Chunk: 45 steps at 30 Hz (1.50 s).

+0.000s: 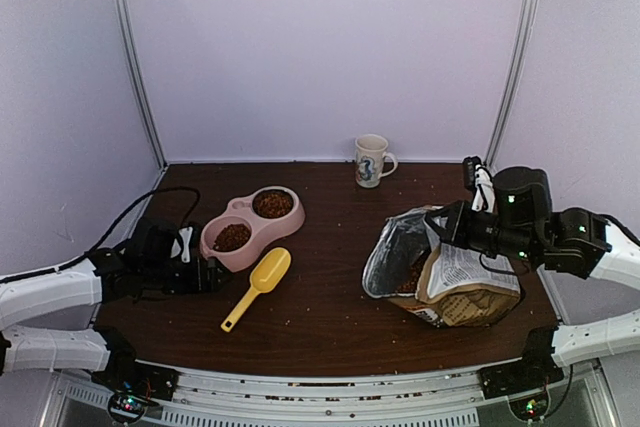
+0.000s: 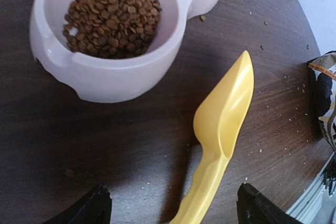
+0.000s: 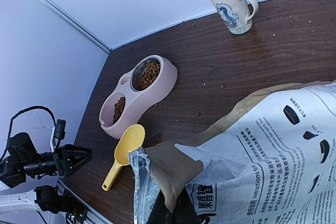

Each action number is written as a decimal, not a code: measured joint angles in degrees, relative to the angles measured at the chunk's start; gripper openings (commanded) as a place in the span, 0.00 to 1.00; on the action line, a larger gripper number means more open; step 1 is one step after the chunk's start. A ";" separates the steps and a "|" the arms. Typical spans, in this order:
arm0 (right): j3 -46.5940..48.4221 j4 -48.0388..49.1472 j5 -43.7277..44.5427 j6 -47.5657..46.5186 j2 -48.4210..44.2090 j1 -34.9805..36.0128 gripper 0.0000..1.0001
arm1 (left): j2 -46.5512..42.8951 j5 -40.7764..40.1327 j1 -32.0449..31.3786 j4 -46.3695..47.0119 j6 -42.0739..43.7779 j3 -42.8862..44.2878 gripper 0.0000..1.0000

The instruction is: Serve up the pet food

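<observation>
Across both wells of the bowl (image 2: 105,82), pet food (image 2: 113,17) is already served, with the scoop (image 2: 223,114) laid near the wide-open, empty left gripper (image 1: 208,275) and the bag (image 1: 470,282) clamped by the right gripper (image 3: 173,208).

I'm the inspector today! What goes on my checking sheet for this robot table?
Surface: dark wooden table, crumbs scattered about.
Job's things: pet food in both cups of the pink bowl; yellow scoop lies empty beside it; bag open.
Clutter: mug at the back.
Grippers: left gripper open, either side of the scoop's handle; right gripper shut on the bag's edge.
Cables: black cable looped by the left arm.
Surroundings: plain walls, metal posts.
</observation>
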 measured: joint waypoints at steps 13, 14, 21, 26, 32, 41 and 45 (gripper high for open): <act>14.19 -11.58 -15.78 -17.03 10.80 2.60 0.00 | -15.08 -6.45 -1.77 -8.72 14.19 9.55 0.80; 15.50 -11.76 -17.97 -18.12 11.82 3.41 0.00 | -15.39 -5.84 -2.47 -8.13 15.30 10.19 0.80; 19.98 -10.32 -32.81 -22.77 14.32 5.77 0.00 | -11.96 -4.24 -17.59 -4.79 21.92 16.26 0.79; 22.21 -11.91 -33.00 -24.92 14.45 6.14 0.00 | -5.62 -4.90 -28.87 -3.72 25.14 22.36 0.79; 22.40 -11.65 -31.89 -24.96 14.78 6.12 0.00 | 2.75 -7.87 -38.40 -1.51 28.20 29.53 0.80; 22.40 -10.19 -32.02 -24.87 15.72 6.12 0.00 | 13.40 -9.07 -42.53 2.45 32.44 34.99 0.83; 22.40 -10.16 -32.04 -24.87 15.74 6.12 0.00 | 15.43 -8.55 -42.53 4.42 33.16 35.69 0.80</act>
